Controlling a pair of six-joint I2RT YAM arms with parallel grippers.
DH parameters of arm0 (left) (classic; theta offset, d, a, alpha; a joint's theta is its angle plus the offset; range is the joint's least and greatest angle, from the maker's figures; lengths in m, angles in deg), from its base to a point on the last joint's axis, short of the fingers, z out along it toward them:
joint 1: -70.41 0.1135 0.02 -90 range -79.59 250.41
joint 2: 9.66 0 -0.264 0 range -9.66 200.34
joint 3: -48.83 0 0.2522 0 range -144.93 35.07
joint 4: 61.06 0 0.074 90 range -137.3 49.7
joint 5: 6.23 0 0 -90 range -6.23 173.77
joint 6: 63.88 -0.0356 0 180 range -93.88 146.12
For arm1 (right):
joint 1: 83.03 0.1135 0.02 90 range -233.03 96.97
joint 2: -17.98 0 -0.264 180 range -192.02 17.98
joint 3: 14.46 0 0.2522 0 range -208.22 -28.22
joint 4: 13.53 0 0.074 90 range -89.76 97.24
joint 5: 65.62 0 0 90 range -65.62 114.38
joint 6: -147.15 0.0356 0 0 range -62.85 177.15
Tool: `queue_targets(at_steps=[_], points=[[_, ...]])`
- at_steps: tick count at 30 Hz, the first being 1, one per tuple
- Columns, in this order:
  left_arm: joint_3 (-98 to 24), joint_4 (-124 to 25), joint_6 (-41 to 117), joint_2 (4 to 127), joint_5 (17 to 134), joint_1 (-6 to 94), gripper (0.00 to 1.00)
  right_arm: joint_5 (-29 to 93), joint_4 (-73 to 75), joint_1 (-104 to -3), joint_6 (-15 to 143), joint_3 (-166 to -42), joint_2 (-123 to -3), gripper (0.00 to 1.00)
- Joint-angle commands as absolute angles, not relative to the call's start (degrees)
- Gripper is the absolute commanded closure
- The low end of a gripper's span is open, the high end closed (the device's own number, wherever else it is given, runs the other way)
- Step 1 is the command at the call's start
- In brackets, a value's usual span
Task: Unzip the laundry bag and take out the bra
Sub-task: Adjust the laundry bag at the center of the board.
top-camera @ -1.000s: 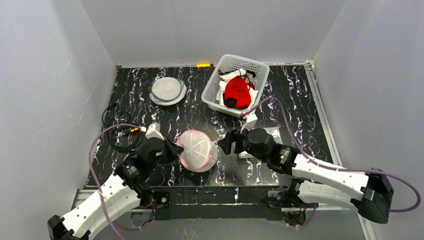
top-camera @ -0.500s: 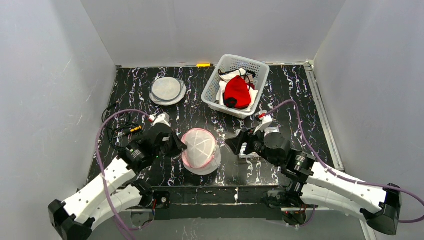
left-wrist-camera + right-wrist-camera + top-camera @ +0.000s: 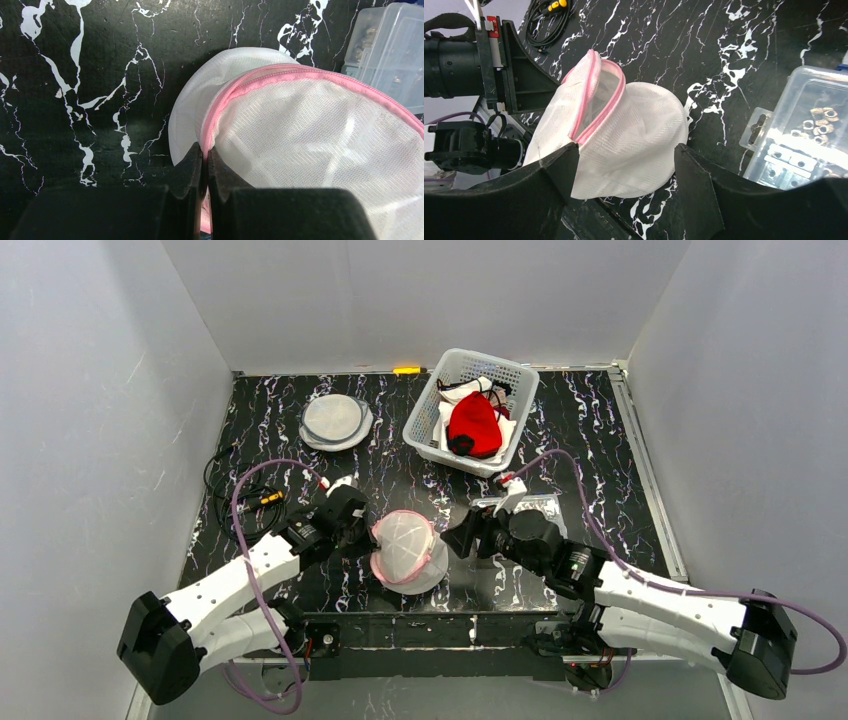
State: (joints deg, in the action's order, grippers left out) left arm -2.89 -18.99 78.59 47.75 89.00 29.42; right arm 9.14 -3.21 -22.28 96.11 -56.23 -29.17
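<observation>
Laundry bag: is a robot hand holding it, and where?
The left gripper is pinching the laundry bag by its pink zipper edge. The right gripper is open and holds nothing.

Bag [image 3: 405, 550] lower centre, flanked: left gripper [image 3: 365, 532] on its left edge, right gripper [image 3: 458, 538] just right. Box [image 3: 535, 506] behind right gripper, basket [image 3: 424, 430] upper centre, cable [image 3: 232, 505] left. Bare tabletop [image 3: 590, 430] upper right.

Round white mesh laundry bag [image 3: 405, 548]: pink zipper trim. Table [image 3: 600, 420]: black, white marble veining. White plastic basket [image 3: 425, 428] holds red fabric garment [image 3: 473, 423].
</observation>
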Motion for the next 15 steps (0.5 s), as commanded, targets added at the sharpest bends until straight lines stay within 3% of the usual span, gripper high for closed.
queue_targets(at_steps=[1,9,15], points=[[-2.09,-20.83,78.11,48.76,90.35,29.55,1.00,10.23,-10.78,-22.42,98.93,-55.91,-32.18,0.23],[-3.13,-21.55,76.85,51.25,91.14,29.50,1.00,9.63,-9.61,-22.41,96.21,-59.81,-36.22,0.14],[-3.90,-21.42,76.30,52.48,91.56,29.54,1.00,10.83,-9.05,-22.33,95.83,-62.29,-39.95,0.12]])
